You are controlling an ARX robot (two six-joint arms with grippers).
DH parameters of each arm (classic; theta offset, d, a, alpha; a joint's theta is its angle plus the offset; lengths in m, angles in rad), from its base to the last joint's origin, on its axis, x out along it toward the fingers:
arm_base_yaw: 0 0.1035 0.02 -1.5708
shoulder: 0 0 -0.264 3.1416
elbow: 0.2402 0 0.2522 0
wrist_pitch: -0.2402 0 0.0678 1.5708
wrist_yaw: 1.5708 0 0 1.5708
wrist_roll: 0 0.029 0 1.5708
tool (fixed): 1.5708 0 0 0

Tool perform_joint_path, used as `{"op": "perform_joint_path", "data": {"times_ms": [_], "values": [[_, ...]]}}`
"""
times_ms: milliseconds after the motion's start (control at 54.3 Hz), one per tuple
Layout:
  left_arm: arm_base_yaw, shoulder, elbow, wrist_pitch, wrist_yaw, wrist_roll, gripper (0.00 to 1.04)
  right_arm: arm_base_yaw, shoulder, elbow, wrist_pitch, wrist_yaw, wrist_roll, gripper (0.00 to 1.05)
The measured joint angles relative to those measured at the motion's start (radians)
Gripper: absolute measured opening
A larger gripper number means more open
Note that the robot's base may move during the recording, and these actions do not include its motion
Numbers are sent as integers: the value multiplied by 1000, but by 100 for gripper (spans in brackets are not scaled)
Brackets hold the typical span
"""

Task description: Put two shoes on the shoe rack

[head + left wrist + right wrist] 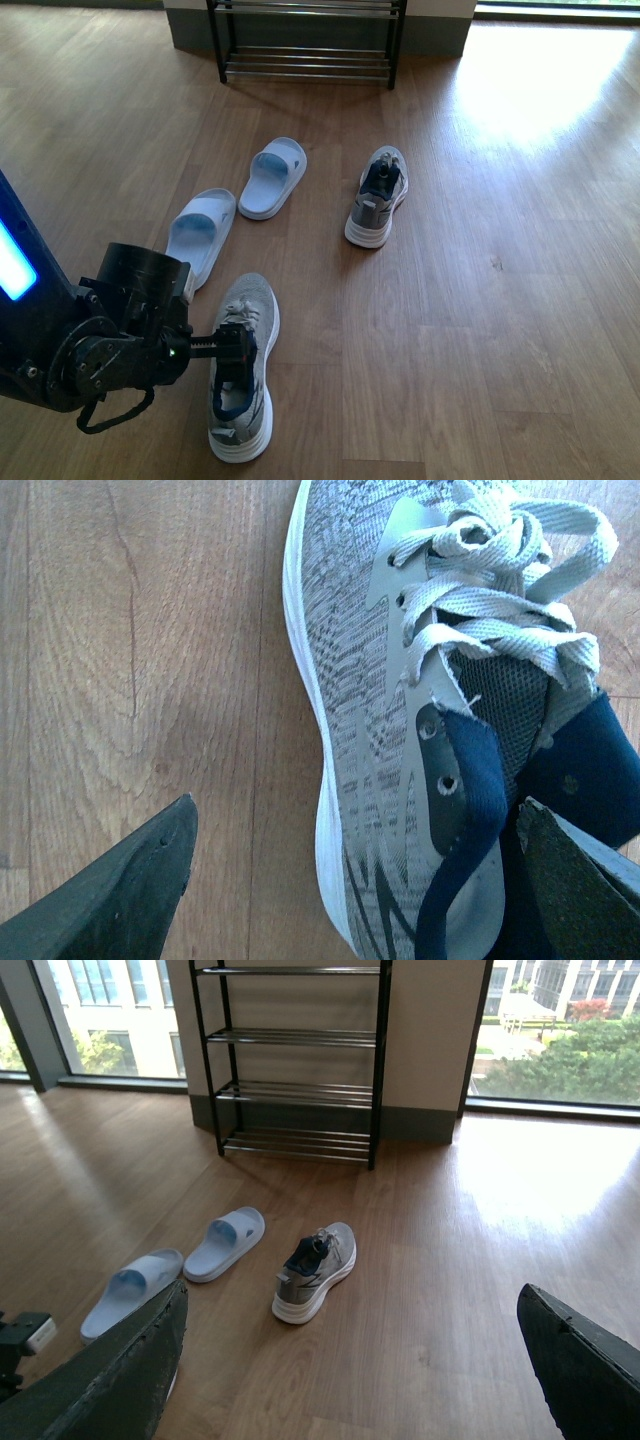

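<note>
One grey knit shoe [250, 310] lies near me on the wood floor, toe pointing away. My left gripper [235, 365] is open over its heel end. In the left wrist view the shoe [390, 710] has its side wall between the open jaws of the left gripper [355, 810]; one finger [130, 895] is over the floor, the other [575, 880] over the dark blue collar. The other shoe [377, 196] stands apart, mid-floor. The shoe rack [305, 65] is against the far wall. My right gripper [352, 1295] hangs open above bare floor, facing the far shoe [315, 1270] and the rack [295, 1090].
Two pale blue slide sandals [272, 177] [200, 235] lie left of the far shoe, between me and the rack; they also show in the right wrist view [225, 1243] [130, 1290]. Floor-to-ceiling windows [560, 1040] flank the wall behind the rack.
</note>
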Motion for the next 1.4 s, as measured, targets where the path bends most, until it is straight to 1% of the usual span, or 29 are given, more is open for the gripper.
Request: {"op": "perform_joint_path", "data": {"times_ms": [166, 313, 350, 424, 461, 535, 553, 627, 700, 774, 811, 866, 885, 1087, 1143, 1235, 1309, 1364, 1401], "values": [[2, 71, 74, 10, 15, -5, 95, 0, 0, 0, 0, 0, 0, 96], [0, 134, 124, 9, -8, -8, 95, 0, 0, 0, 0, 0, 0, 96], [-3, 143, 132, -1, -21, -9, 92, 0, 0, 0, 0, 0, 0, 96], [-5, 158, 138, -1, -26, -16, 79, 0, 0, 0, 0, 0, 0, 96], [-5, 161, 138, -1, -31, -17, 75, 0, 0, 0, 0, 0, 0, 96], [-6, 162, 138, 7, -32, -19, 62, 0, 0, 0, 0, 0, 0, 96], [-6, 162, 138, 9, -33, -19, 61, 0, 0, 0, 0, 0, 0, 96], [-7, 162, 138, 16, -35, -18, 47, 0, 0, 0, 0, 0, 0, 96], [-8, 158, 135, 19, -39, -8, 29, 0, 0, 0, 0, 0, 0, 96], [-9, 148, 129, 6, -58, 6, 19, 0, 0, 0, 0, 0, 0, 96], [-9, 143, 126, 0, -64, 12, 15, 0, 0, 0, 0, 0, 0, 96], [-6, 119, 105, -13, -83, 23, 4, 0, 0, 0, 0, 0, 0, 96], [-4, 111, 99, -19, -87, 24, 1, 0, 0, 0, 0, 0, 0, 96], [40, -15, -7, -62, -154, 53, 2, 0, 0, 0, 0, 0, 0, 96], [58, -89, -64, -70, -180, 64, 2, 0, 0, 0, 0, 0, 0, 96], [76, -202, -141, -78, -196, 71, 2, 0, 0, 0, 0, 0, 0, 96], [93, -377, -252, -61, -222, 100, 2, 0, 0, 0, 0, 0, 0, 96], [111, -526, -324, -92, -222, 102, 2, 0, 0, 0, 0, 0, 0, 96], [126, -654, -380, -123, -242, 109, 2, 0, 0, 0, 0, 0, 0, 96]]}}
